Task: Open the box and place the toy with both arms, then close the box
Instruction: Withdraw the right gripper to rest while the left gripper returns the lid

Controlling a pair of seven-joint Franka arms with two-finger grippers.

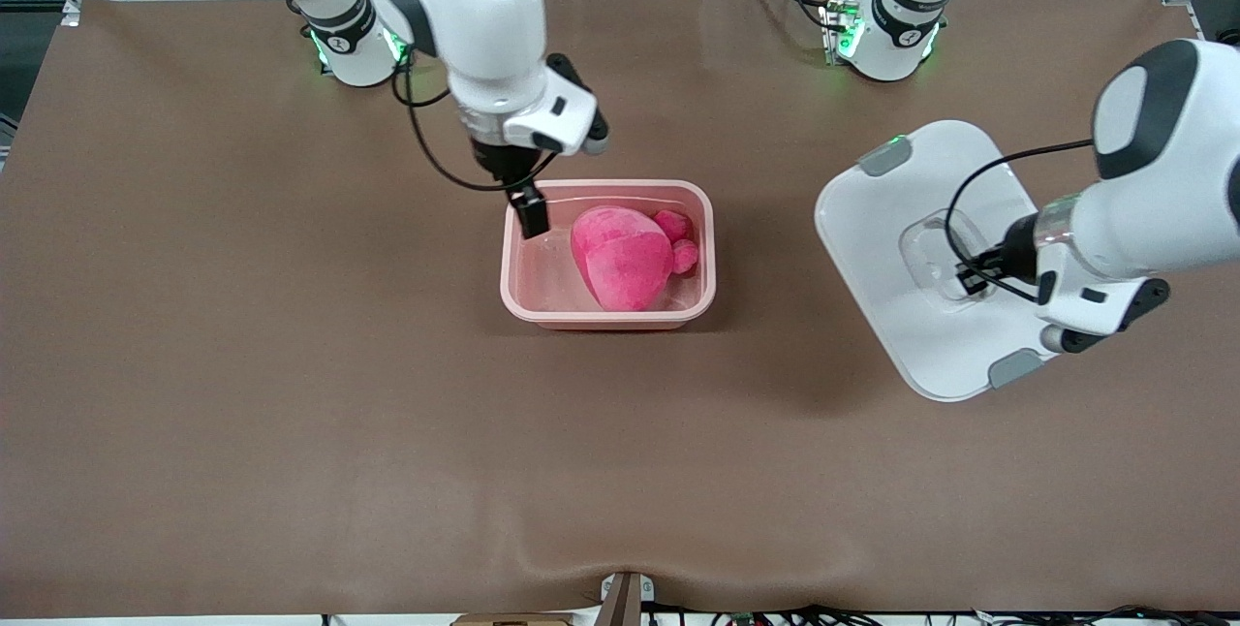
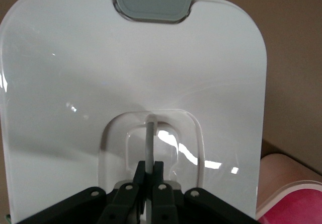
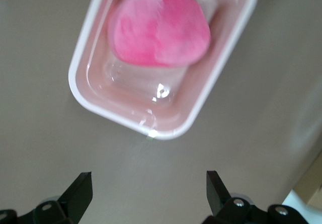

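The pale pink box [image 1: 607, 319] stands lidless in the middle of the table, with the hot-pink plush toy [image 1: 625, 256] lying inside it. My right gripper [image 1: 528, 209] hangs open over the box's end toward the right arm, nothing between its fingers. In the right wrist view the box [image 3: 84, 63] and toy [image 3: 158, 32] lie below the open right gripper [image 3: 148, 189]. The white lid [image 1: 901, 219] is held tilted above the table toward the left arm's end. My left gripper [image 1: 972, 272] is shut on the lid's clear handle [image 2: 151, 133], seen up close in the left wrist view [image 2: 150, 169].
Grey clips [image 1: 884, 155] [image 1: 1014, 368] sit at the lid's two ends. The brown table [image 1: 291, 393] stretches bare around the box. The two arm bases [image 1: 354, 49] [image 1: 886, 35] stand along the table's edge farthest from the front camera.
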